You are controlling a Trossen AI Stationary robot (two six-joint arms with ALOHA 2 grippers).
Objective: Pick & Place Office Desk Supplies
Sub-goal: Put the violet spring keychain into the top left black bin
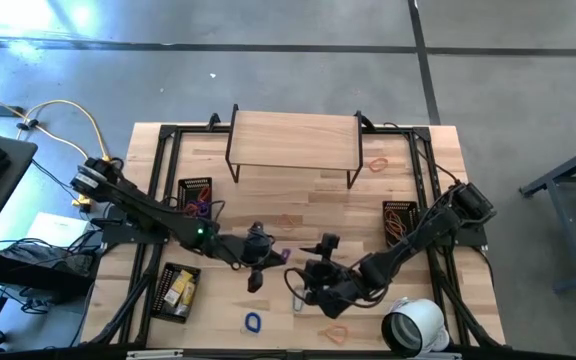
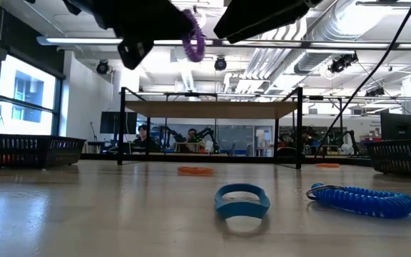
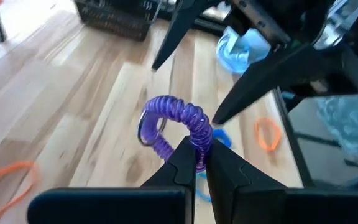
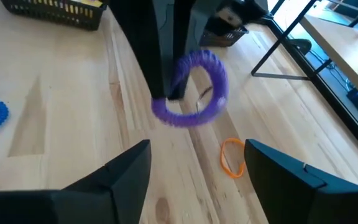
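One purple coil loop [image 3: 178, 122] hanging upright, pinched by left claw [image 3: 199, 163]

Purple coiled loop [image 3: 178, 121] hanging pinched above the counter, blue coil [image 2: 361, 200] and blue band [image 2: 242, 200] lying flat, orange band [image 4: 232, 157] nearby

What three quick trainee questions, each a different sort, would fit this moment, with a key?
1. True or false: the left gripper is shut on the purple coiled plastic loop.
2. The right gripper is: A) shut on the loop, B) open, apart from the loop, C) resting on the table.
3. Fill in: on the wooden table nearest the low camera lies a flat blue ___, beside a blue coiled cord.

Key: 1 true; 2 B; 3 band.
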